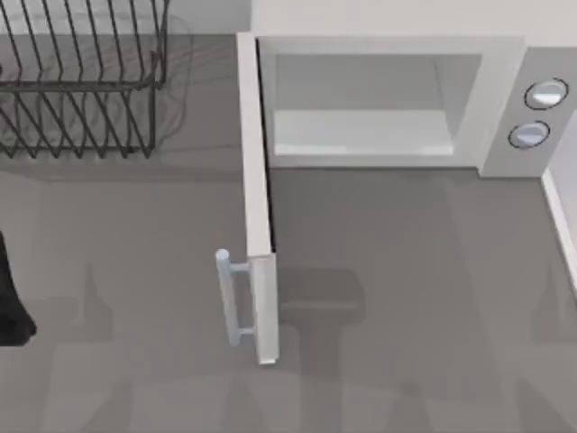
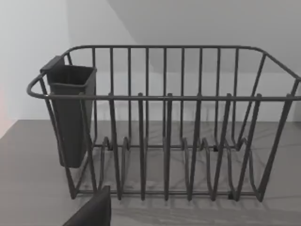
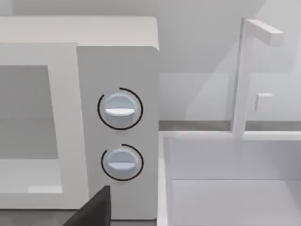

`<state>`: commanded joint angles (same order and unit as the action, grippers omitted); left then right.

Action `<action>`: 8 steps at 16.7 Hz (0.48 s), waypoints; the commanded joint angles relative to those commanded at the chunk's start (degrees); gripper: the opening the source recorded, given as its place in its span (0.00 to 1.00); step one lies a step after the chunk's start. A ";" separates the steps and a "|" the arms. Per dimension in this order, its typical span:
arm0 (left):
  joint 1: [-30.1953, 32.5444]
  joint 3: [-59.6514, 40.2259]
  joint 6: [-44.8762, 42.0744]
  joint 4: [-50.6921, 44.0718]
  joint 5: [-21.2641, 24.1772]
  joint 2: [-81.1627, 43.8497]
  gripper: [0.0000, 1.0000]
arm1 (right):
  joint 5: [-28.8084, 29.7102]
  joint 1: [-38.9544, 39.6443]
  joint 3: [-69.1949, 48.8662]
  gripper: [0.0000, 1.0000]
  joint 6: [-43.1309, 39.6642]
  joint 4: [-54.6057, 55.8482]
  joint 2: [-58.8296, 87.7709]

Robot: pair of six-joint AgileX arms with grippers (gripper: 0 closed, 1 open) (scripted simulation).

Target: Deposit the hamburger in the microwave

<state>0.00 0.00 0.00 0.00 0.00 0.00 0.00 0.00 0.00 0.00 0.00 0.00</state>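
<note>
The microwave point(image 1: 388, 99) stands at the back right of the table, white and boxy, its pale cavity point(image 1: 361, 108) bare. Its door point(image 1: 257, 207) is swung wide open toward the front, with the bar handle point(image 1: 230, 298) on its left face. Two round knobs point(image 1: 538, 113) sit on the grey panel, which the right wrist view sees close up with the knobs point(image 3: 120, 134) in the middle. The hamburger is out of view. A dark part of my left arm point(image 1: 11, 298) sits at the table's left edge. A dark piece of each gripper point(image 2: 91, 212) point(image 3: 91, 209) juts into its wrist view.
A black wire rack point(image 1: 81, 81) stands at the back left, and the left wrist view faces this rack point(image 2: 164, 122) and its dark cup point(image 2: 70, 113). A white basin-like frame point(image 3: 225, 179) lies right of the microwave. Grey table point(image 1: 406, 316) spreads in front.
</note>
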 joint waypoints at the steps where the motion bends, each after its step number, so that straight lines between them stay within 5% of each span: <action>1: 0.00 0.00 0.00 0.00 0.00 0.00 1.00 | 0.00 0.00 0.00 1.00 0.00 0.00 0.00; 8: 0.00 0.00 0.00 0.00 0.00 0.00 1.00 | 0.04 -2.47 -8.79 1.00 -12.60 -11.40 12.97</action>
<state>0.00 0.00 0.00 0.00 0.00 0.00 0.04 -2.47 -8.79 -12.60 -11.40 12.97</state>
